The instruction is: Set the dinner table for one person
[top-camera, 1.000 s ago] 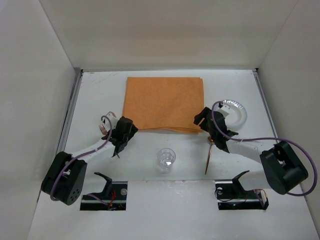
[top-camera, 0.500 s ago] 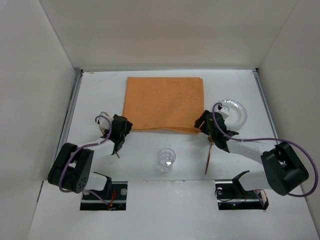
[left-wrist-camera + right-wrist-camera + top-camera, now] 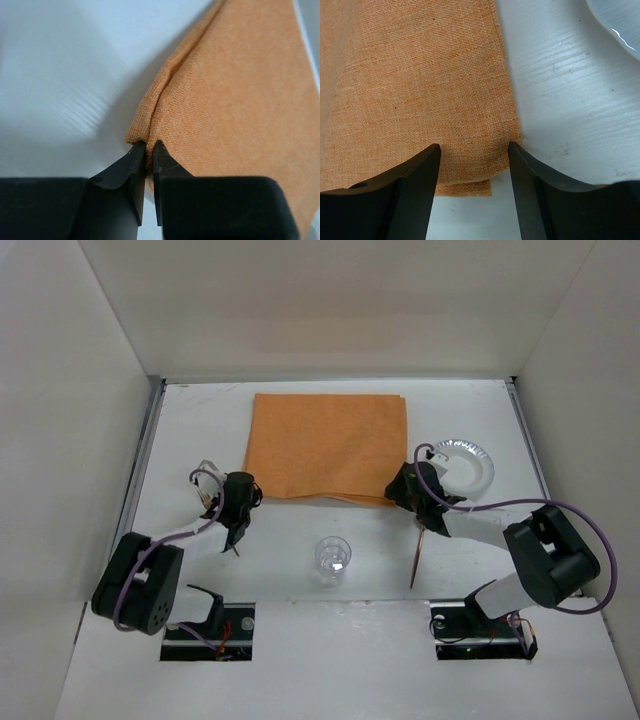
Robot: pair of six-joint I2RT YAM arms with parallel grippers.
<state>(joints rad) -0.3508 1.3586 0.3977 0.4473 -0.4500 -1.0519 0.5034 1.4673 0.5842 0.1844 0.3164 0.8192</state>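
Observation:
The dinner table (image 3: pixel 180 430) is a wide white top with an orange cloth mat (image 3: pixel 330 445) lying at its back middle. My left gripper (image 3: pixel 243 492) is at the mat's near left corner. In the left wrist view it (image 3: pixel 149 150) is shut on a pinched fold of the mat (image 3: pixel 235 90). My right gripper (image 3: pixel 402 490) sits at the near right corner. In the right wrist view it (image 3: pixel 475 150) stands open, jaws straddling the mat's (image 3: pixel 420 75) corner, where a lower layer peeks out.
A white plate (image 3: pixel 466 465) lies right of the mat, its rim (image 3: pixel 615 20) showing in the right wrist view. A clear cup (image 3: pixel 332 558) stands at the near middle. A brown wooden utensil (image 3: pixel 419 555) lies near the right arm, another utensil (image 3: pixel 207 497) beside the left arm.
The left gripper slid to the mat's near left corner and closed on it. The right gripper settled over the near right corner and its jaws narrowed slightly.

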